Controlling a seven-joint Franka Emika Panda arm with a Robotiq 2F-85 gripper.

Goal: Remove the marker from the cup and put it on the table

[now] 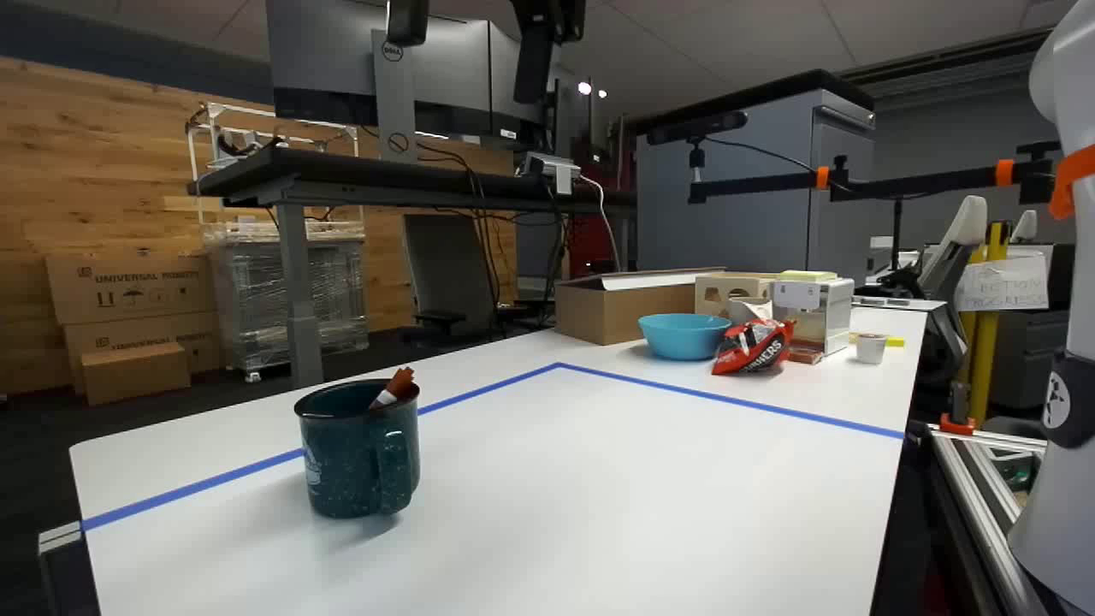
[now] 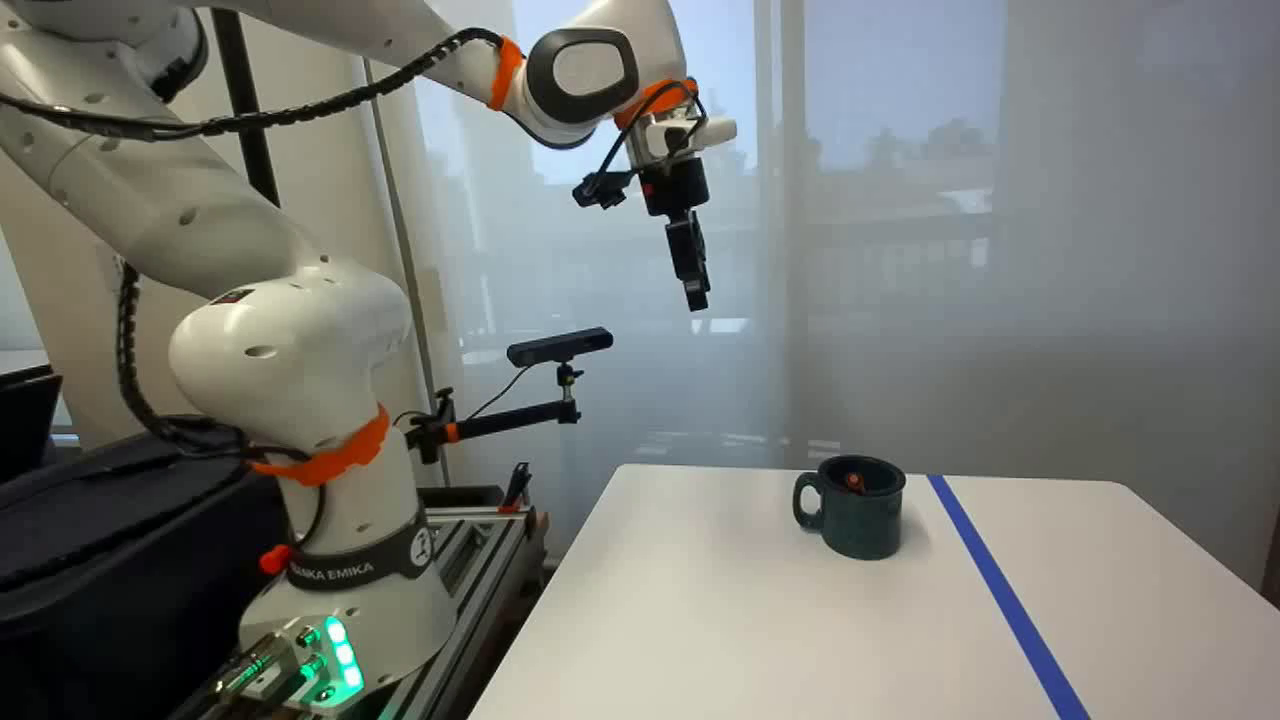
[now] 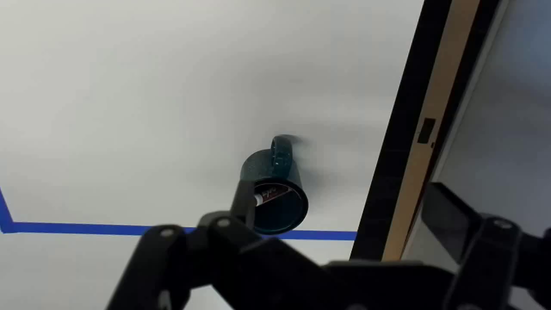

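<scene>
The dark teal cup (image 1: 359, 462) stands upright on the white table (image 1: 599, 505); it also shows in an exterior view (image 2: 862, 525) and in the wrist view (image 3: 277, 217). The marker (image 1: 393, 387) leans inside the cup, its dark red end just above the rim; it also shows in an exterior view (image 2: 855, 483). In the wrist view the marker (image 3: 275, 192) lies slanted in the cup, partly hidden by a finger. My gripper (image 2: 697, 300) is high above the table, apart from the cup. In the wrist view my gripper (image 3: 344, 204) is open with nothing between its fingers.
A bright blue bowl (image 1: 684, 336), a red snack bag (image 1: 753, 346), a cardboard box (image 1: 629, 306) and a small white cup (image 1: 871, 347) stand at the table's far end. Blue tape (image 1: 727, 398) marks the tabletop. A curtained window (image 2: 1000, 250) stands behind the table.
</scene>
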